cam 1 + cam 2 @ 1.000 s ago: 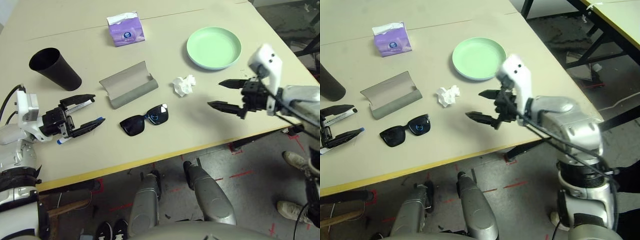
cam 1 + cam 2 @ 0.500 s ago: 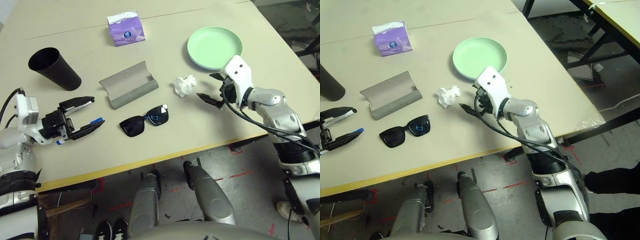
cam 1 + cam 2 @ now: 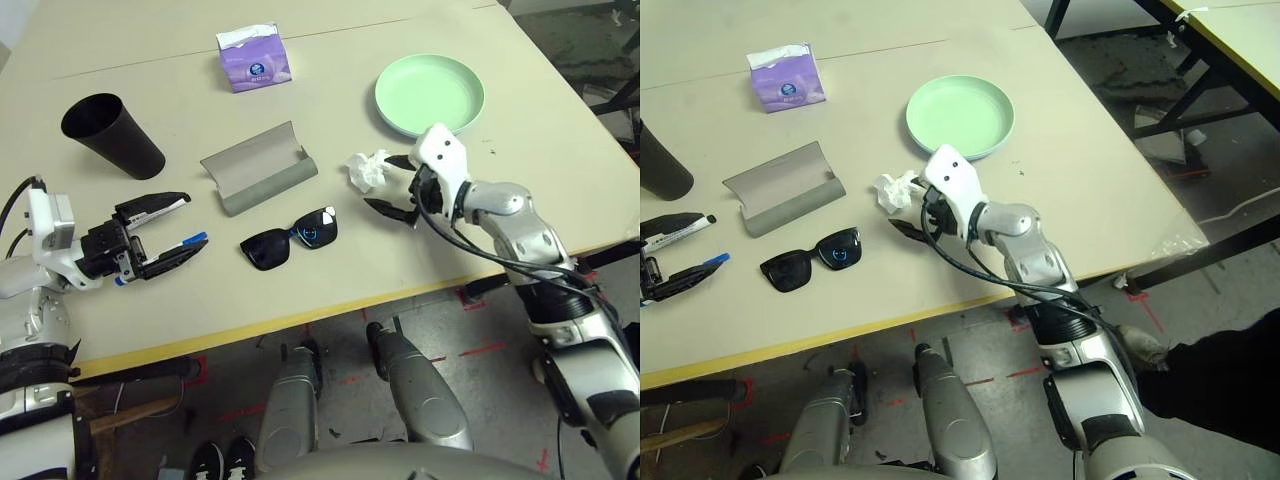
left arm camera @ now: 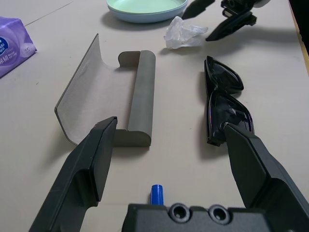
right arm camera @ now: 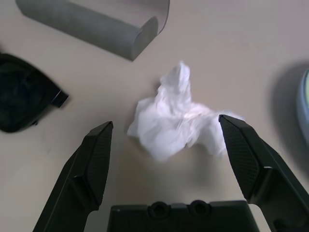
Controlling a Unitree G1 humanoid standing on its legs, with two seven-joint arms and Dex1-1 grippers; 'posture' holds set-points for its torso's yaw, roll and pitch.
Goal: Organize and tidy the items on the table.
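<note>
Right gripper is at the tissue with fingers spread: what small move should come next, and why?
Probably ease the right gripper forward and down, then close. Its fingers are open on either side of the crumpled white tissue, which lies loose on the table beside the green plate, not yet gripped.

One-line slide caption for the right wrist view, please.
Open right gripper poised at crumpled white tissue, grey glasses case and black sunglasses beyond.
</note>
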